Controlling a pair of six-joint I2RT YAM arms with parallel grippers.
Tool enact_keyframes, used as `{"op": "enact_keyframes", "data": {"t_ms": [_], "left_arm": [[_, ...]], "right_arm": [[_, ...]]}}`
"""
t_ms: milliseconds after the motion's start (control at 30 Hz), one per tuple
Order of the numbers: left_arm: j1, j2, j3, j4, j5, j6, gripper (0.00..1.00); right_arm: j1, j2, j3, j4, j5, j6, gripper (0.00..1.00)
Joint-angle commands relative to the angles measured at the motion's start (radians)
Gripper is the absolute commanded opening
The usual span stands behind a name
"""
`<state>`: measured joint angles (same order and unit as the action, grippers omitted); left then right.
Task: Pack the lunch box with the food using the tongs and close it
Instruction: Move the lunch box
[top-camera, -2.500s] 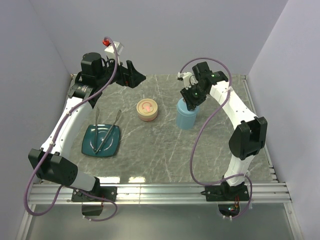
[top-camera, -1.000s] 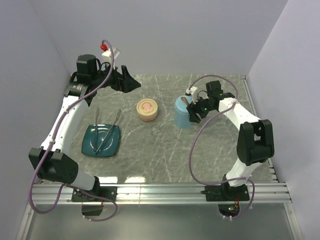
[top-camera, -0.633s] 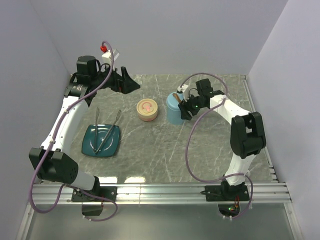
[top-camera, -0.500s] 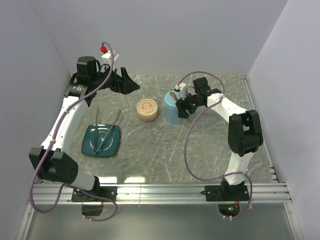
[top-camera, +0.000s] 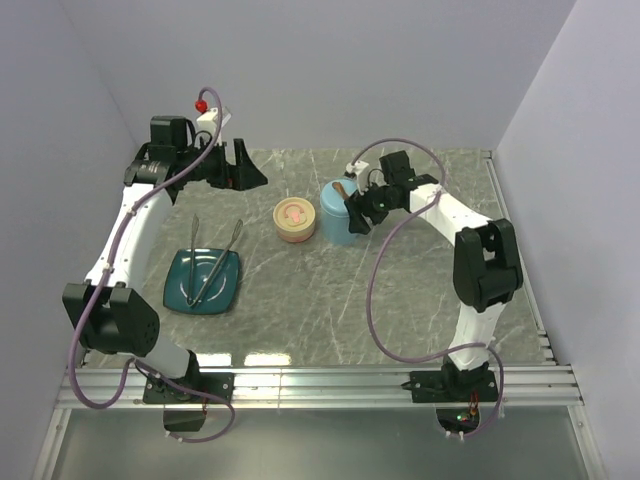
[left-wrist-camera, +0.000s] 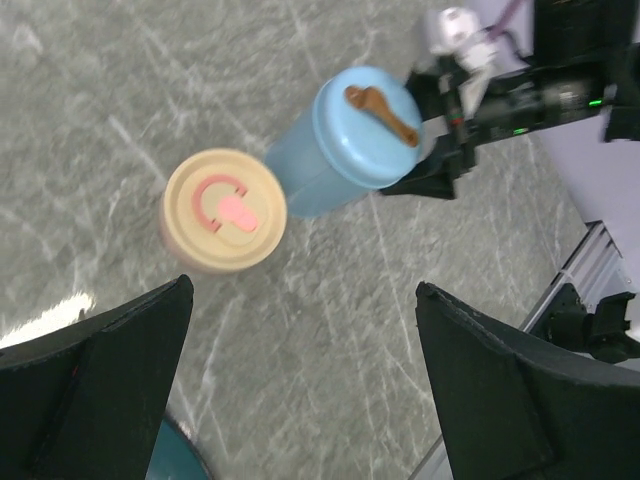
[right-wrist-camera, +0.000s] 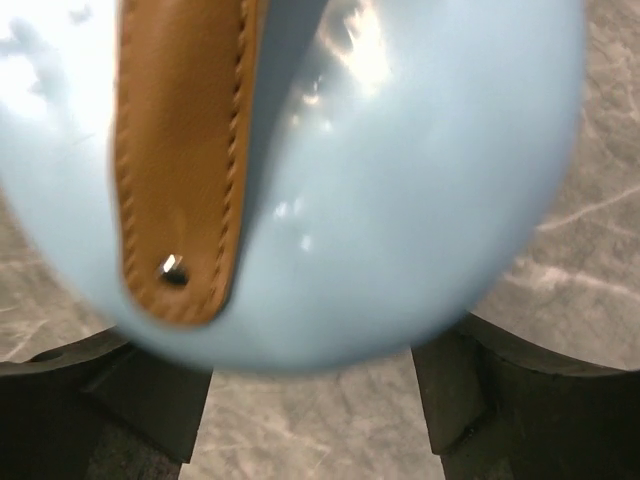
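The lunch box is a light blue cylinder (top-camera: 335, 208) (left-wrist-camera: 350, 140) with a brown strap (right-wrist-camera: 180, 160) on its domed lid. It stands upright just right of a beige round container (top-camera: 295, 220) (left-wrist-camera: 225, 210) whose lid has a pink tab. My right gripper (top-camera: 354, 212) (right-wrist-camera: 310, 375) reaches it from the right, a finger on either side; whether they press on it is hidden. My left gripper (top-camera: 245, 170) (left-wrist-camera: 302, 290) hovers open and empty at the back left. The tongs (top-camera: 217, 262) lie in a V across the teal plate (top-camera: 222, 290). The food is not in view.
A grey wall closes the back and both sides. An aluminium rail (top-camera: 320, 380) runs along the near edge by the arm bases, and another rail (top-camera: 505, 215) along the right edge. Purple cables loop over both arms.
My right gripper has brought the blue lunch box leftward, from the middle right to beside the beige container. My left gripper has drawn back a little to the left.
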<state>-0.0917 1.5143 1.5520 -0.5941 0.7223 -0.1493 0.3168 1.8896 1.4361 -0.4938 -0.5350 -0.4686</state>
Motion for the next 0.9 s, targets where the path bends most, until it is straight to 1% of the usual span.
{"op": "enact_keyframes", "data": {"t_ms": [0, 67, 133, 167, 300, 367, 433, 467, 600, 633, 667, 733, 867], "left_arm": [[0.014, 0.015, 0.046, -0.091, -0.038, 0.069, 1.00], [0.014, 0.012, 0.036, -0.084, -0.088, 0.074, 0.99], [0.014, 0.000, -0.007, -0.049, -0.121, 0.073, 0.99], [0.014, -0.020, -0.047, -0.003, -0.156, 0.070, 0.99], [0.014, -0.071, -0.134, 0.082, -0.219, 0.073, 0.99], [0.014, -0.086, -0.170, 0.097, -0.227, 0.076, 0.99], [0.012, -0.094, -0.193, 0.099, -0.239, 0.082, 0.99], [0.012, -0.107, -0.222, 0.099, -0.245, 0.092, 0.99], [0.001, -0.161, -0.314, 0.138, -0.282, 0.128, 0.99], [-0.011, -0.173, -0.331, 0.142, -0.312, 0.139, 0.99], [-0.019, -0.195, -0.358, 0.140, -0.329, 0.174, 1.00], [-0.034, -0.218, -0.386, 0.143, -0.356, 0.186, 0.99], [-0.045, -0.281, -0.446, 0.145, -0.377, 0.194, 0.99]], "right_arm": [[-0.022, -0.127, 0.038, -0.028, 0.003, 0.068, 0.79], [-0.041, -0.191, 0.032, -0.055, 0.001, 0.106, 0.82], [-0.057, -0.237, 0.021, -0.069, 0.000, 0.131, 0.84], [-0.062, -0.285, 0.009, -0.072, 0.003, 0.154, 0.84], [-0.091, -0.388, -0.022, -0.094, 0.015, 0.228, 0.86], [-0.117, -0.443, -0.054, -0.100, -0.003, 0.296, 0.90], [-0.127, -0.496, -0.081, -0.106, -0.008, 0.349, 0.98], [-0.130, -0.517, -0.120, -0.103, 0.007, 0.366, 0.99], [-0.128, -0.602, -0.229, -0.077, 0.029, 0.407, 1.00], [-0.128, -0.638, -0.249, -0.069, 0.029, 0.409, 1.00], [-0.130, -0.658, -0.290, -0.045, 0.036, 0.410, 1.00], [-0.130, -0.722, -0.331, -0.020, 0.043, 0.419, 1.00], [-0.130, -0.787, -0.399, 0.001, 0.053, 0.420, 1.00]]}}
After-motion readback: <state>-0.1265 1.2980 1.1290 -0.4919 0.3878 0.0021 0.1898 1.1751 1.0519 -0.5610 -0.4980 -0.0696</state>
